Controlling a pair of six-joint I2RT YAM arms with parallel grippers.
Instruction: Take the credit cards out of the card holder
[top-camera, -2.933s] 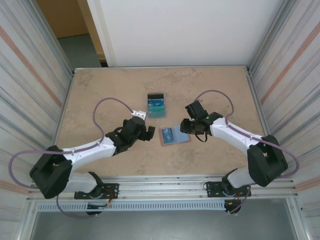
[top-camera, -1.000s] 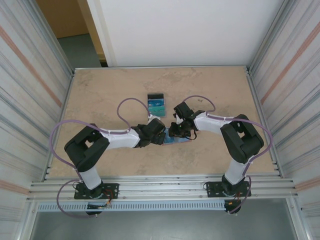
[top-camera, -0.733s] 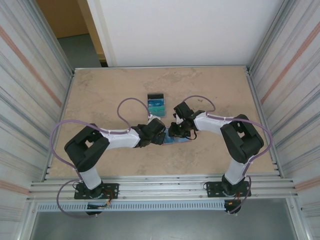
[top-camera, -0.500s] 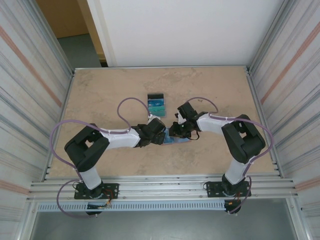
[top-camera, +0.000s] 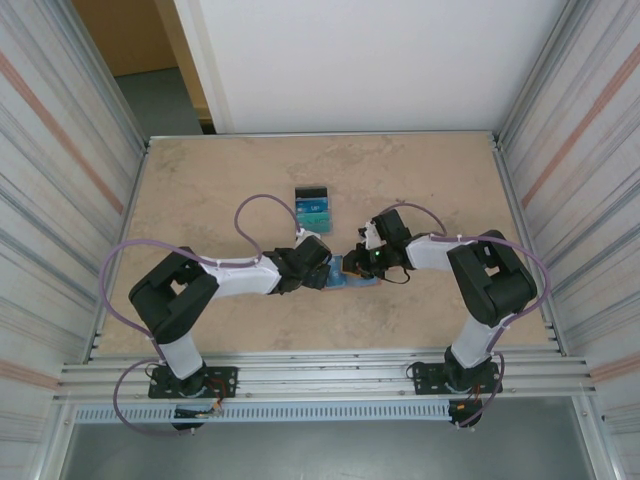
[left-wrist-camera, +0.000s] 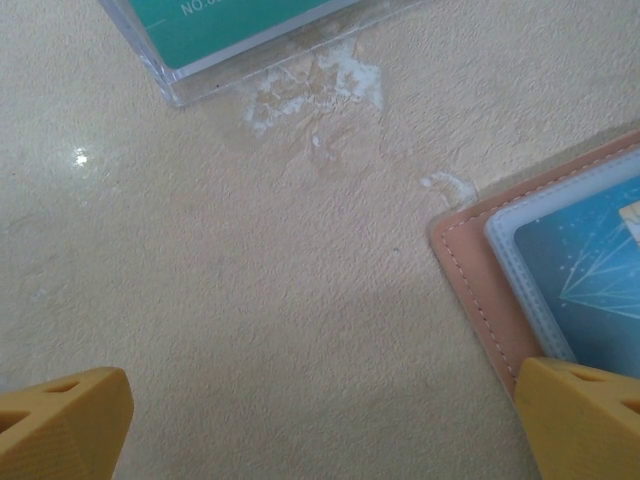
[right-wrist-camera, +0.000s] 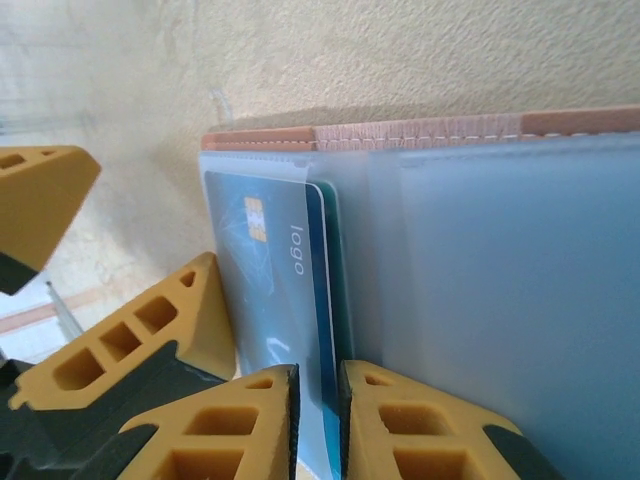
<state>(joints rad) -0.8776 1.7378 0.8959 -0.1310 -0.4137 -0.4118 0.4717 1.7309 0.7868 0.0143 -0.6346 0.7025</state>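
1. Nearest the camera, at the bottom of the top view, the left arm (top-camera: 235, 272) and right arm (top-camera: 470, 270) rose from the near rail. Both folded inward, so their wrists met at the middle of the worktop (top-camera: 200, 190).
2. The left pincer (left-wrist-camera: 322, 425) was released. Its yellow fingertips (left-wrist-camera: 60, 420) sat wide apart in the lower corners of the left wrist view, with bare worktop between them. The lower-right tip overlapped the stitched corner of the card holder (left-wrist-camera: 475, 290).
3. The right pincer (right-wrist-camera: 318, 425) was closing on the blue card (right-wrist-camera: 270, 290). Its fingers stood almost together at the bottom of the right wrist view, with the card's long edge between them.
4. The blue card, bearing a chip and the word "logo", sat in the leftmost pale pocket of the holder. A teal card (right-wrist-camera: 338, 270) showed as a sliver just behind it.
5. The card holder lay open on the worktop at the centre of the top view, between the two pincers and largely hidden by them. Its reddish leather edge ran along the upper part of the right wrist view, above the translucent pockets (right-wrist-camera: 500, 300).
6. Farther off, above centre in the top view, the loose cards (top-camera: 313, 208) lay on the worktop apart from the holder, showing black, blue and teal bands. A clear-rimmed teal face (left-wrist-camera: 230, 25) filled the upper left of the left wrist view.
7. Beyond the worktop's far edge stood a white wall (top-camera: 370, 60).
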